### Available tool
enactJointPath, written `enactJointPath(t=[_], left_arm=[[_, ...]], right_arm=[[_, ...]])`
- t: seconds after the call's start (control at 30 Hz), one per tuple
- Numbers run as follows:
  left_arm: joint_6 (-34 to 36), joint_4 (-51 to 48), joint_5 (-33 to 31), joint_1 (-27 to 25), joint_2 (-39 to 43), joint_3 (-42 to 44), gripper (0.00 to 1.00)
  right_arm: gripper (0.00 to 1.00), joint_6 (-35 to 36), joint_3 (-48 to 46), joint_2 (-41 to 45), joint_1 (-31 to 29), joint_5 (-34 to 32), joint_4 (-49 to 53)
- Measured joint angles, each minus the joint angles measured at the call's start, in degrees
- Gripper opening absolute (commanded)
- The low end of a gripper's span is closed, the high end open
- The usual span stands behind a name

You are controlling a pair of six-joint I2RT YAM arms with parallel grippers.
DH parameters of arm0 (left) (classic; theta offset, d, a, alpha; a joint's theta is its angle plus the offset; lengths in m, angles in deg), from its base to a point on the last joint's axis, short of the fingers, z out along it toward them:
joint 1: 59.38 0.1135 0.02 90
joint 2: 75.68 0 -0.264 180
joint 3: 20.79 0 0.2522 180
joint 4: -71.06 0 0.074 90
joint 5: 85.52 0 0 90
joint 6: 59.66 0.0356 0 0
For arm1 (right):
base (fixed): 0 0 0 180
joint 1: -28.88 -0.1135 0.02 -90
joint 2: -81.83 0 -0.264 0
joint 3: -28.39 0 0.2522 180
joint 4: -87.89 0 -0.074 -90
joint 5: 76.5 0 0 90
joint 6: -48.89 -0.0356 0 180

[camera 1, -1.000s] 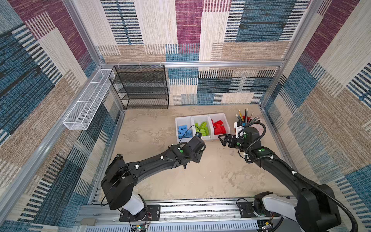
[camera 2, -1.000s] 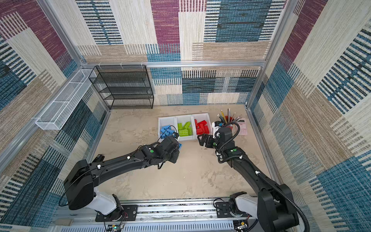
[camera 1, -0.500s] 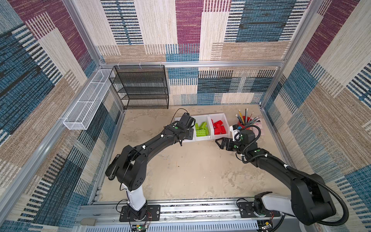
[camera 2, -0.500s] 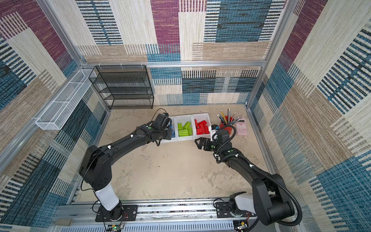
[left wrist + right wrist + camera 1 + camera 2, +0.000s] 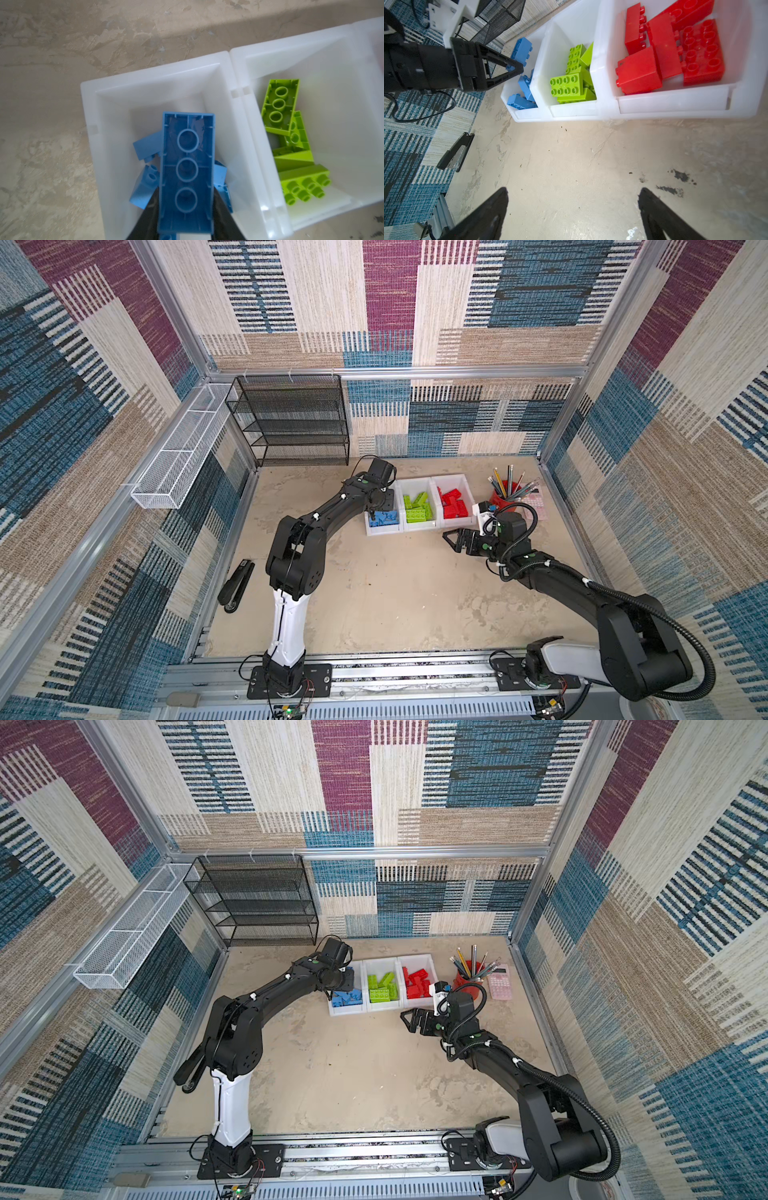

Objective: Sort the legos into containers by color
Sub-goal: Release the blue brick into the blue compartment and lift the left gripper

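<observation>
Your left gripper (image 5: 186,188) is clamped on 1 blue brick (image 5: 187,141), held above the end container (image 5: 145,76) of blue legos (image 5: 143,187). Your right gripper (image 5: 573,195) stands spread wide, empty, over the table (image 5: 571,155).

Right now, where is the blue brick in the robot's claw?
The blue brick is clamped in the left gripper, above the leftmost white bin in both top views, over the other blue bricks and next to the green-brick bin.

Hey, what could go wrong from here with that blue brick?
The left end effector holds the blue brick above the leftmost bin, which shares a wall with the green-brick bin; dropped tilted, it might tumble across. The blue bricks piled below could bounce it over the low front lip.
</observation>
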Motion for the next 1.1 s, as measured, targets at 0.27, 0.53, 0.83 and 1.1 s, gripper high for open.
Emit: enactJointPath(t=[0.27, 0.53, 0.83, 1.1], left_arm=[[0.5, -0.37, 1.46, 1.25, -2.67, -1.55, 0.48], [0.59, 1.6, 2.95, 1.27, -0.92, 0.5, 0.61], [0.09, 8.98, 2.54, 1.27, 8.13, 9.16, 0.65], [0.81, 16.76, 1.11, 1.92, 16.04, 16.0, 0.67]], right_arm=[[0.99, -0.2, -0.02, 0.72, 0.0, 0.0, -0.02], [0.99, -0.66, 1.33, 6.73, 0.0, -0.7, 1.01], [0.99, 2.54, 12.72, 17.73, 0.0, -9.05, 10.03], [0.99, 8.11, 23.3, 22.82, 0.0, -23.69, 19.08]])
